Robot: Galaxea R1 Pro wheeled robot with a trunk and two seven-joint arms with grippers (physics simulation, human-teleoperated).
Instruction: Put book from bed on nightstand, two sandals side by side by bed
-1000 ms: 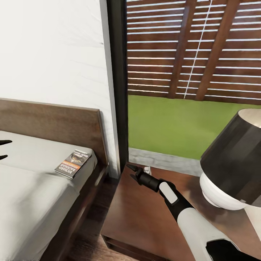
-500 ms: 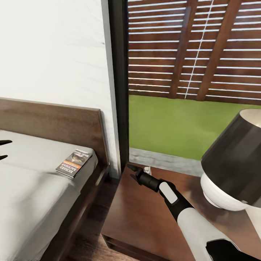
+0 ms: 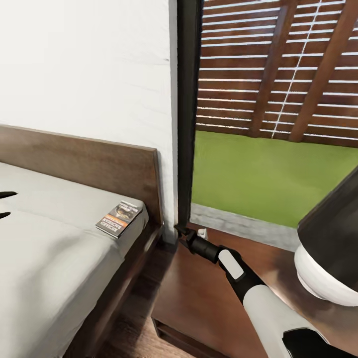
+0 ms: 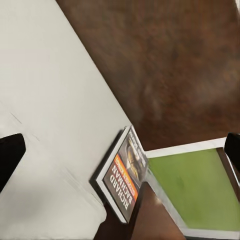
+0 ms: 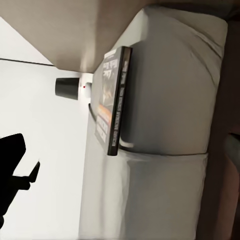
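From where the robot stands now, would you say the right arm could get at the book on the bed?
Probably yes: the right gripper hangs over the nightstand corner, with only the open gap between it and the book at the mattress edge.

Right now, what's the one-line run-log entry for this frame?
stage: approaching book | book: flat on bed corner by headboard, untouched | right gripper: over nightstand, empty | left gripper: open over mattress
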